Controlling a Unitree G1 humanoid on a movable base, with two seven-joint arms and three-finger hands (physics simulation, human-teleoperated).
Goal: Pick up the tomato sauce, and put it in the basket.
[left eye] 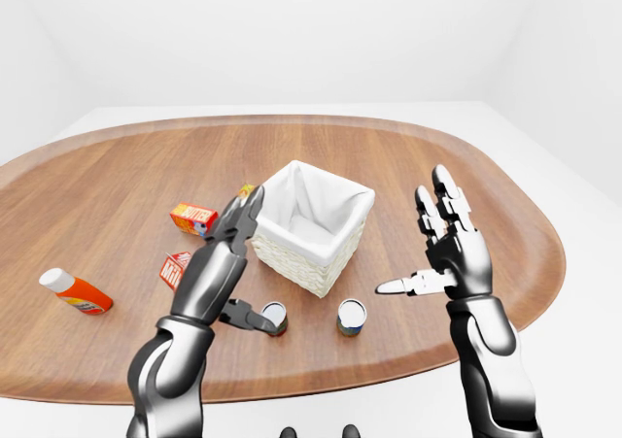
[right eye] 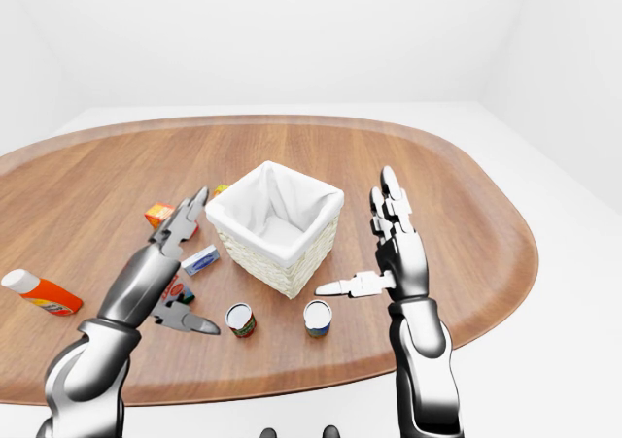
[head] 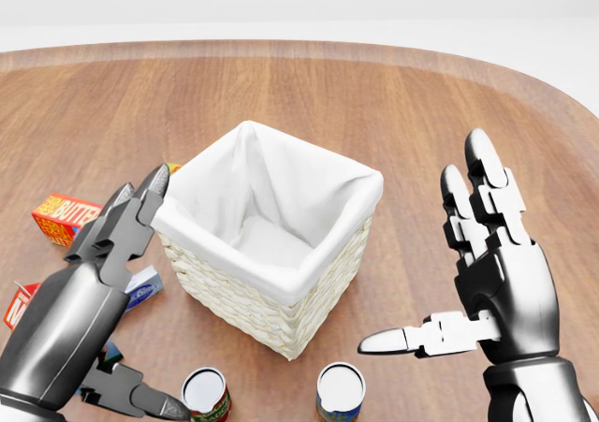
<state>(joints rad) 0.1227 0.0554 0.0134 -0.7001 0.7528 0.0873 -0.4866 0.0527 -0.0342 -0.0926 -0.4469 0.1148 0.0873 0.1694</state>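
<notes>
The tomato sauce is a red-labelled can (head: 207, 394) standing upright on the wooden table (head: 374, 94), at the bottom of the head view below the basket's left corner. The wicker basket (head: 234, 296) with a white cloth liner stands in the middle and looks empty. My left hand (head: 154, 300) is open to the left of the basket, its thumb tip just left of the can, not touching it. My right hand (head: 421, 254) is open and empty to the right of the basket, fingers up.
A second can (head: 339, 391) with a blue and yellow label stands right of the tomato sauce. An orange box (head: 65, 218), a red box (head: 17, 308) and a small blue-white box (head: 142, 289) lie left of the basket. An orange bottle (left eye: 76, 292) lies far left.
</notes>
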